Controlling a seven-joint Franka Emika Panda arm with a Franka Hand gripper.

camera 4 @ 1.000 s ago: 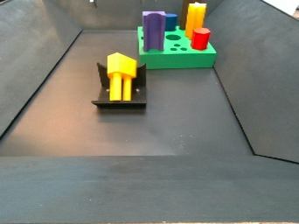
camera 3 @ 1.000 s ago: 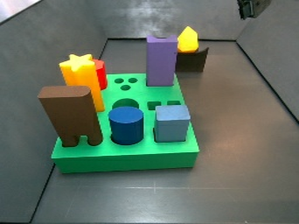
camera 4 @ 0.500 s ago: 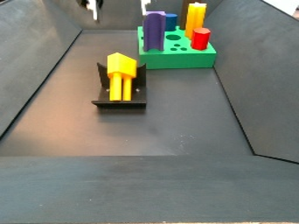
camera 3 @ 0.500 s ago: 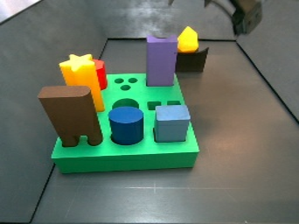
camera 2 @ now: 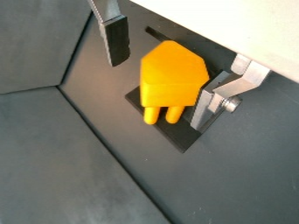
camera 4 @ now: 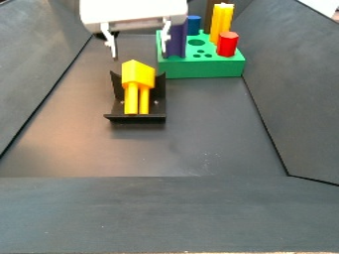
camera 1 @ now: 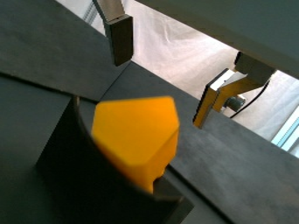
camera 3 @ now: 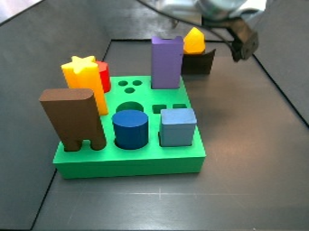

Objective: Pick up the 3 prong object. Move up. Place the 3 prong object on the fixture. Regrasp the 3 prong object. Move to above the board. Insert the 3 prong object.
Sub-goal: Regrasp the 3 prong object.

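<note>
The orange 3 prong object [camera 4: 137,83] lies on the dark fixture [camera 4: 135,116] on the floor, apart from the green board [camera 4: 205,67]. In a side view the object [camera 3: 193,40] shows behind the board [camera 3: 133,164], on the fixture [camera 3: 201,62]. My gripper [camera 4: 137,50] is open and empty, just above the object, one finger to each side. In both wrist views the object [camera 2: 172,77] [camera 1: 135,140] sits between the spread fingers [camera 2: 114,39] [camera 1: 119,39] without touching them. Its prongs [camera 2: 165,113] rest on the fixture [camera 2: 176,136].
The board holds a purple block [camera 3: 167,61], a yellow star-topped block [camera 3: 82,74], a red cylinder [camera 3: 105,78], a brown arch block [camera 3: 72,117], a blue cylinder [camera 3: 130,128] and a blue-grey cube [camera 3: 178,126]. Sloped dark walls [camera 4: 47,89] enclose the floor.
My gripper has come down from the top edge of both side views to just above the object on the fixture. The object and blocks have not moved.
</note>
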